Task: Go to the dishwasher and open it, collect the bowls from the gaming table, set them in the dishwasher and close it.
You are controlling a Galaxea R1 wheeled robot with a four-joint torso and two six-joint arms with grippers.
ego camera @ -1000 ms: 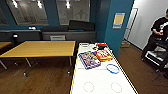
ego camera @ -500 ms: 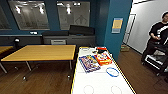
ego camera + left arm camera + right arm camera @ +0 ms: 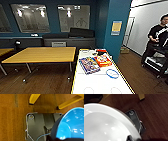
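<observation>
Two bowls look already collected — a blue bowl (image 3: 70, 125) close at the left wrist, a white bowl (image 3: 105, 124) at the right; either hand's grip cannot be told. The gaming tabletop (image 3: 100, 80) lies at twelve o'clock; loading remains.

Robot body, as we see it from the wrists. Left wrist: we note a wide dark grey plate (image 3: 37, 126) with rounded corners and a bright metallic rim, a round fitting (image 3: 31, 116) with a pale ring at one corner, and a thin light-blue cable (image 3: 42, 135) curving across it. Right wrist: we note a dark plate (image 3: 135, 120), narrower in view, with a ringed round fitting (image 3: 131, 112), a small red mark (image 3: 140, 121) and a thin white cable (image 3: 139, 129) along its edge.
</observation>
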